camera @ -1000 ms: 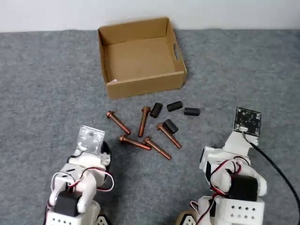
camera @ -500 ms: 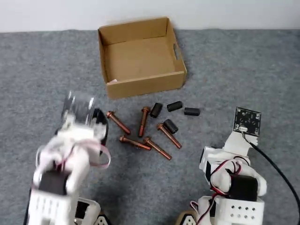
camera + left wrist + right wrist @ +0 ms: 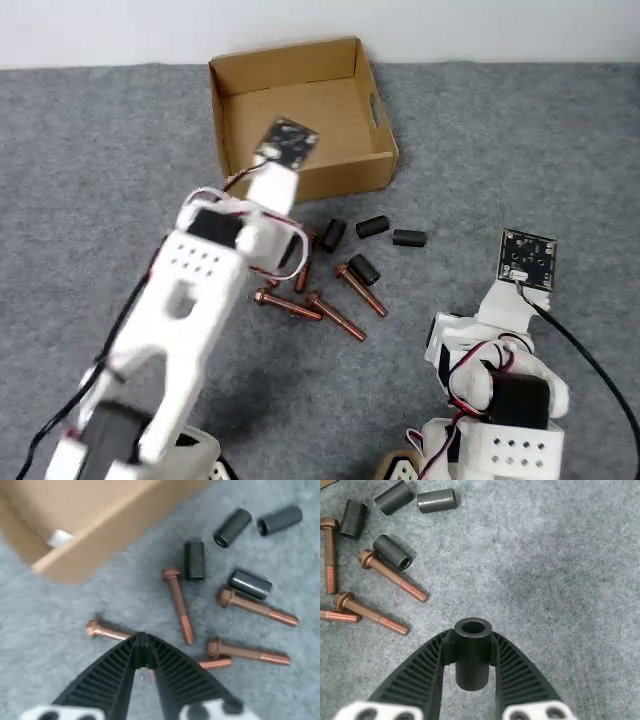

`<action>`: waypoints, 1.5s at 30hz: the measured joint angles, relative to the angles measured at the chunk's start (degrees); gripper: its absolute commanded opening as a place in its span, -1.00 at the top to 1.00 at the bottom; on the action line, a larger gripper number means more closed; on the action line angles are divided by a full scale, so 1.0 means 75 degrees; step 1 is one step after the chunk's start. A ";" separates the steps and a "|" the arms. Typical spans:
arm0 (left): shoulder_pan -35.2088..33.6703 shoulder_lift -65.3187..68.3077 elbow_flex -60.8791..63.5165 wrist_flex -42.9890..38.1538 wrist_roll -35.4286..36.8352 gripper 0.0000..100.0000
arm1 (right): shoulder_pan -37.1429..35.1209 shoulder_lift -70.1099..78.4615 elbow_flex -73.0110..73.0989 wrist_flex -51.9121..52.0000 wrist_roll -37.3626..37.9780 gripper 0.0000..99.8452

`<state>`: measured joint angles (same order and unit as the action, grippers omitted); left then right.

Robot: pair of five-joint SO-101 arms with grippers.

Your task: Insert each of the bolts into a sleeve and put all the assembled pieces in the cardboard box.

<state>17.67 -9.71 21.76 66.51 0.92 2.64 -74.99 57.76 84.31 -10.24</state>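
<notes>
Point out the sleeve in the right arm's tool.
In the right wrist view the sleeve, open end facing the camera, is clamped in the right tool over carpet, apart from the loose bolts.

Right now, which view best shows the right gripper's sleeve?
Right wrist view: sleeve clamped in the right gripper, bore visible. High view: the right arm covers it. Left wrist view: loose bolts instead.

Sleeves (image 3: 372,227) just before cardboard box (image 3: 345,172); bolts (image 3: 335,316) before them, on table (image 3: 520,140).
</notes>
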 measured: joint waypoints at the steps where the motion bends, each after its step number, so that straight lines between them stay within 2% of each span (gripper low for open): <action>1: 0.0082 0.0352 -0.0316 0.0176 0.0000 0.83 | 0.0000 0.0000 0.0000 0.0000 0.0000 0.98; 4: 0.0270 0.1489 -0.1371 0.0856 -0.0012 0.70 | 0.0000 0.0000 0.0000 0.0000 0.0000 0.98; 9: 0.0316 0.3352 -0.3270 0.1700 -0.0035 0.68 | 0.0000 0.0000 0.0000 0.0000 0.0000 0.98; 19: 0.0316 0.6201 -0.6212 0.2368 0.0152 0.68 | 0.0000 0.0000 0.0000 0.0000 0.0000 0.98; 30: 0.0059 0.8346 -0.8205 0.2966 0.0199 0.68 | 0.0000 0.0000 0.0000 0.0000 0.0000 0.98; 33: 0.0059 0.8662 -0.8651 0.3095 0.0199 0.75 | 0.0000 0.0000 0.0000 0.0000 0.0000 0.98; 37: 0.0164 0.9014 -0.9284 0.3434 0.0188 0.99 | 0.0000 0.0000 0.0000 0.0000 0.0000 0.98; 45: 0.0434 0.9553 -1.0409 0.4138 0.0199 0.99 | 0.0000 0.0000 0.0000 0.0000 0.0000 0.98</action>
<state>20.92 61.93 -56.31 97.54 2.42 2.64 -74.99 57.76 84.31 -10.24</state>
